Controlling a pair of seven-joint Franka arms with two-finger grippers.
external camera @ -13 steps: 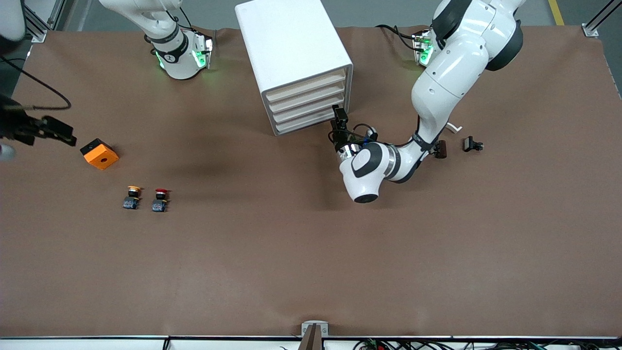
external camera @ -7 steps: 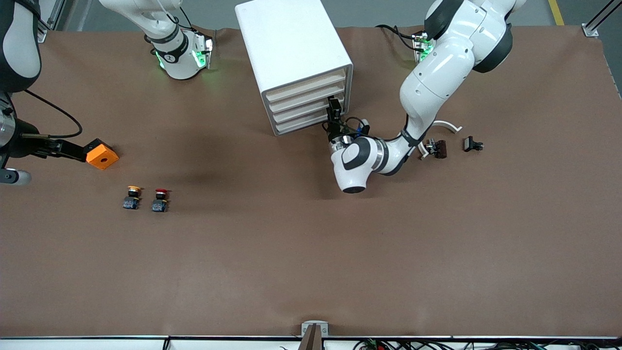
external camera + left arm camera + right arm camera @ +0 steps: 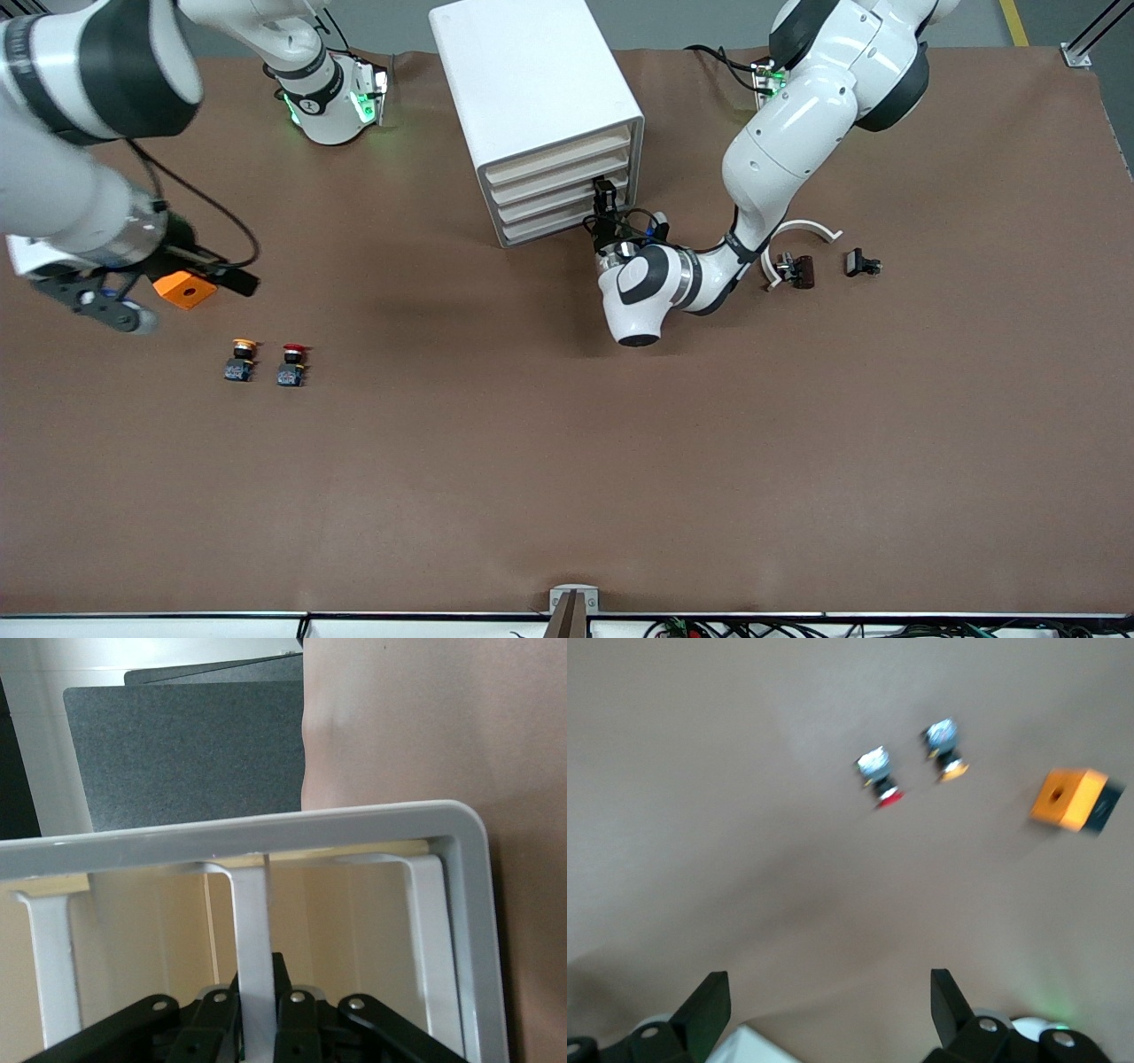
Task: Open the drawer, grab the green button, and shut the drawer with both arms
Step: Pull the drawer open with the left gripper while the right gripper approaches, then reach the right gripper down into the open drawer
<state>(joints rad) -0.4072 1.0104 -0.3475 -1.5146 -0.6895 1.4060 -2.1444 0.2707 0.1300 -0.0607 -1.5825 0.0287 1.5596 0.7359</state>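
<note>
The white cabinet (image 3: 532, 71) stands at the robots' side of the table, its four cream-fronted drawers all shut. My left gripper (image 3: 605, 197) is at the drawer fronts, toward the left arm's end. In the left wrist view my left gripper (image 3: 257, 973) is shut on the white lip of one drawer (image 3: 252, 912); I cannot tell which drawer. My right gripper (image 3: 232, 282) is open and empty, over the table by an orange block (image 3: 183, 289). It also shows in the right wrist view (image 3: 827, 1010). The green-capped button is hidden.
An orange-capped button (image 3: 241, 359) and a red-capped button (image 3: 292, 363) stand side by side, nearer the front camera than the orange block. Both show in the right wrist view, red (image 3: 879, 780) and orange (image 3: 946, 749). Small dark parts (image 3: 793, 268) (image 3: 861, 262) and a white curved piece (image 3: 802, 229) lie toward the left arm's end.
My left gripper has moved in to the drawer fronts. My right arm has swung in from the table's end, over the orange block.
</note>
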